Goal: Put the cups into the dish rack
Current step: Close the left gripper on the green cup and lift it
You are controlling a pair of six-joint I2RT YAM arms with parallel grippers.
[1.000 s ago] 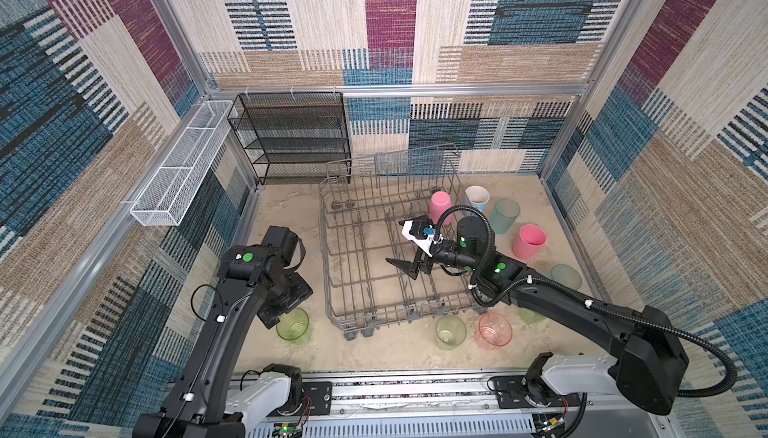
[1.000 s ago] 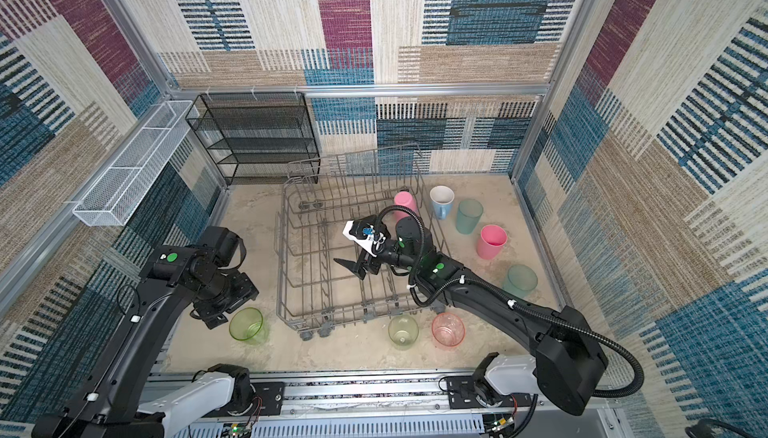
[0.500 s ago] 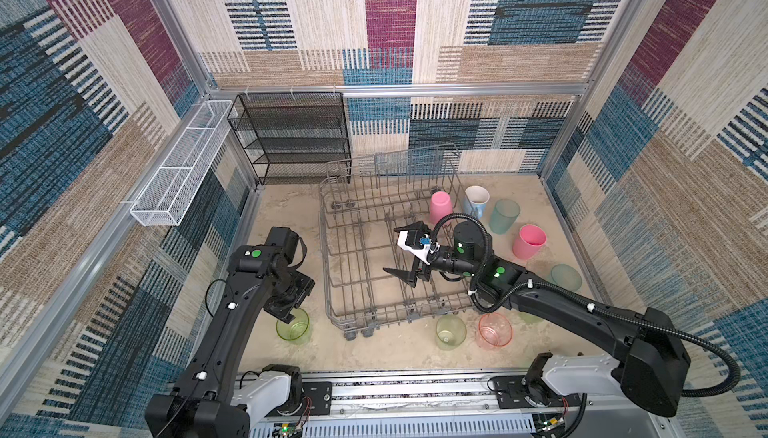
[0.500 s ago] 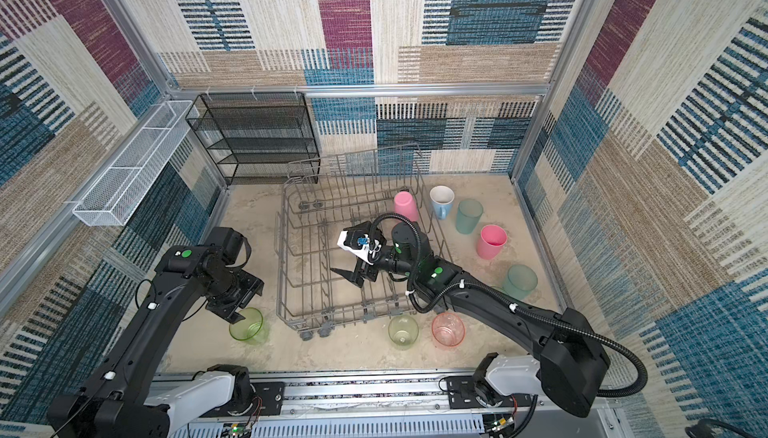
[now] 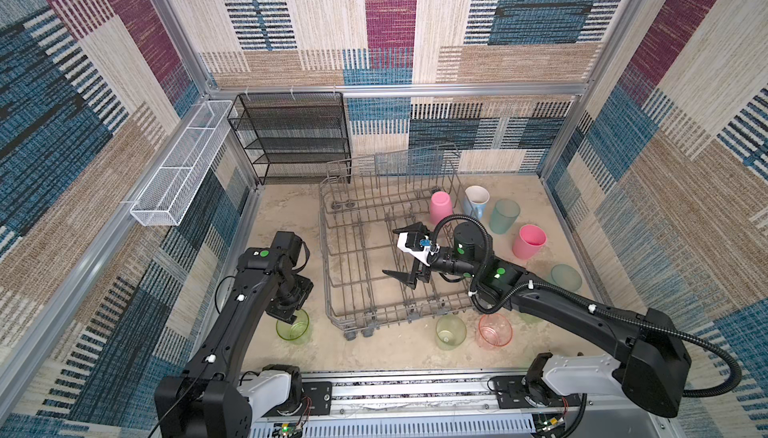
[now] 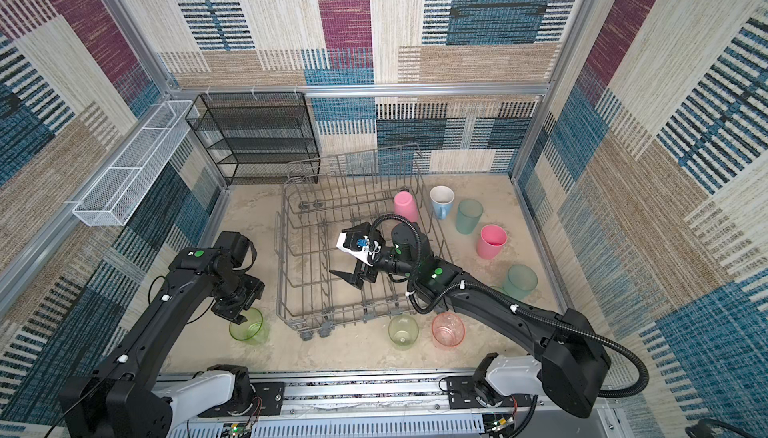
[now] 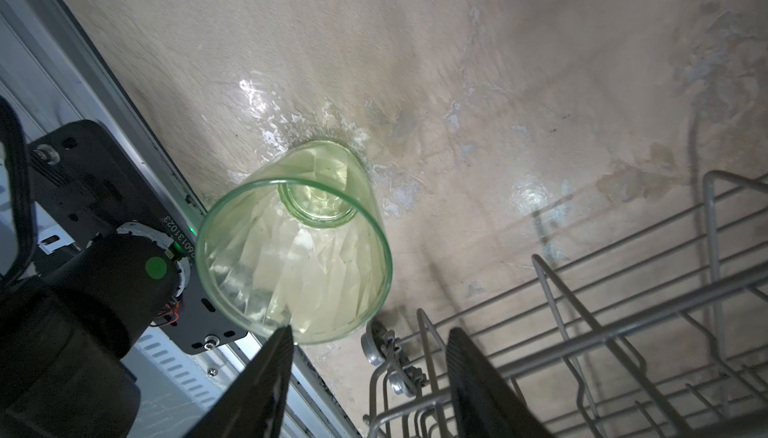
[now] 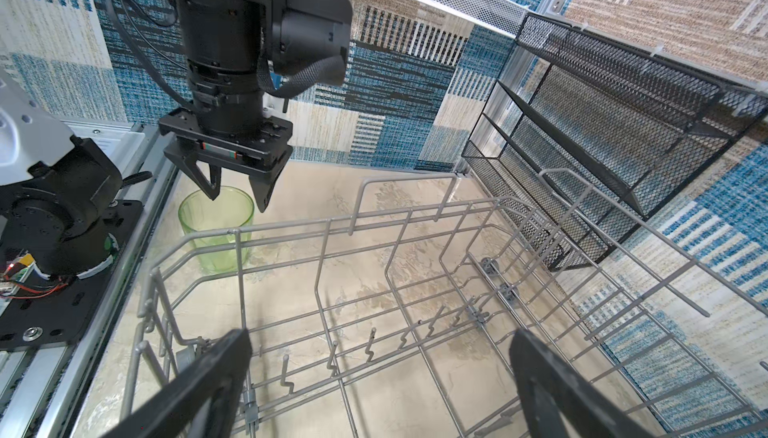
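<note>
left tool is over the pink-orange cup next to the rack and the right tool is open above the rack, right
No. The cup under the left tool is yellow-green, not pink-orange; the right wrist view shows it. The right tool is indeed open above the dish rack.

1. The walls [image 5: 390, 20] are covered in woven patchwork panels striped blue, maroon, tan and cream.
2. A black mesh shelf unit [image 5: 291, 136] is set on the floor against the back wall.
3. A long white mesh basket [image 5: 183, 169] is hung on the adjoining wall, just beside the shelf unit.
4. An aluminium rail [image 5: 457, 90] is run along the back wall, level with the shelf unit's top.
5. The beige marbled floor [image 5: 286, 207] before the shelf unit is seen scuffed and glossy.
</note>
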